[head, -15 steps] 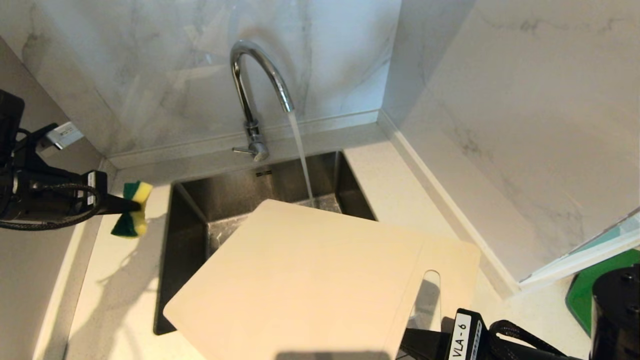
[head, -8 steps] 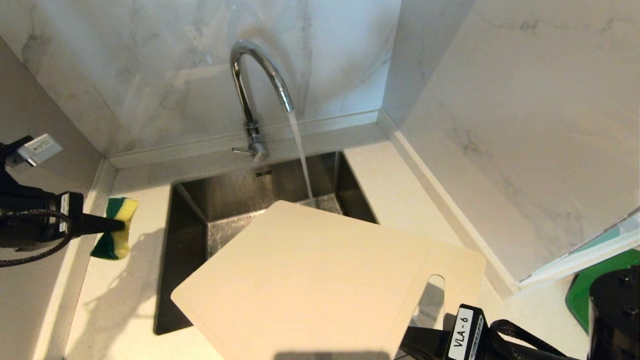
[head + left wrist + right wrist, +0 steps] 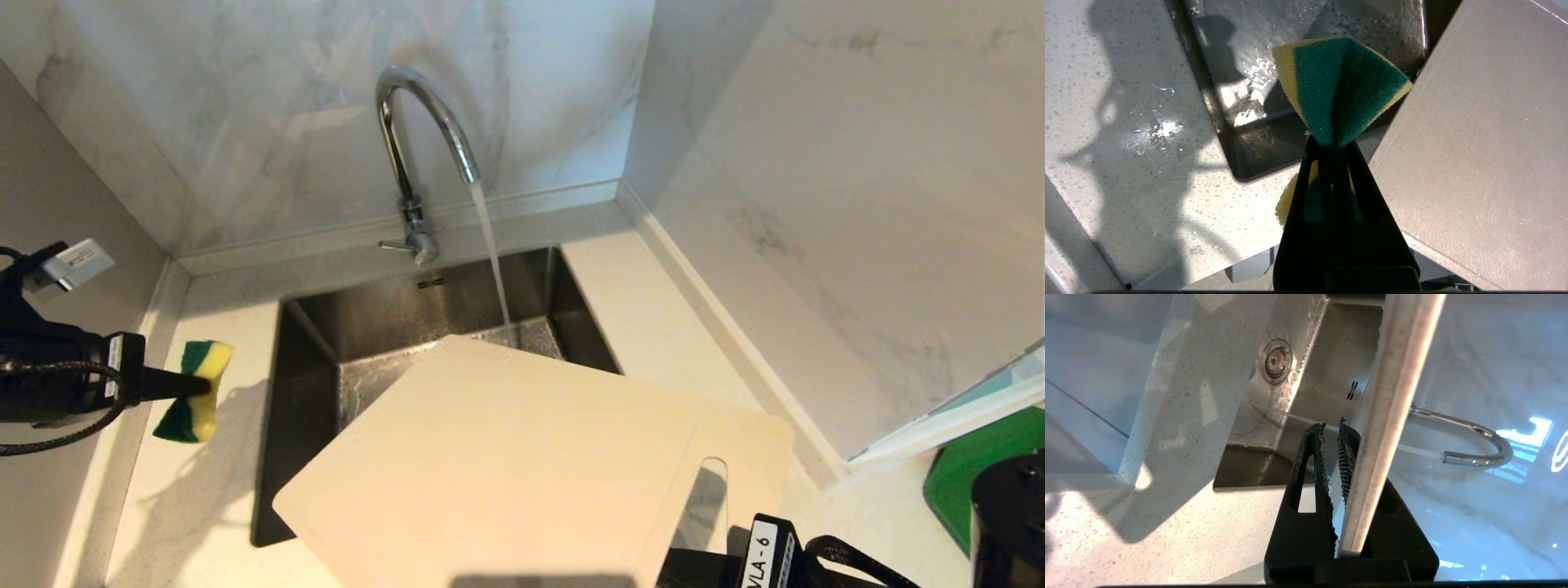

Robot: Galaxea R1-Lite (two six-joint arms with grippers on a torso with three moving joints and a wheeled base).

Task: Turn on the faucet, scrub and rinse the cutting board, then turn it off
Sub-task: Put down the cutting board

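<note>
Right pincer grips the off-white plastic cutting board tilted over the sink for rinsing; left pincer clamps the yellow-green sponge ready for scrubbing.

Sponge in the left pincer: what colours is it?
The sponge is yellow with a dark green scouring face, clearest in the left wrist view.

Grey-veined marble walls met in the far right corner above a pale speckled counter, brightly lit.

faucet: showing glossy chrome metal
cutting board: looking matt, smooth plastic
sponge: showing rough green scouring face
sink: appearing brushed steel
</note>
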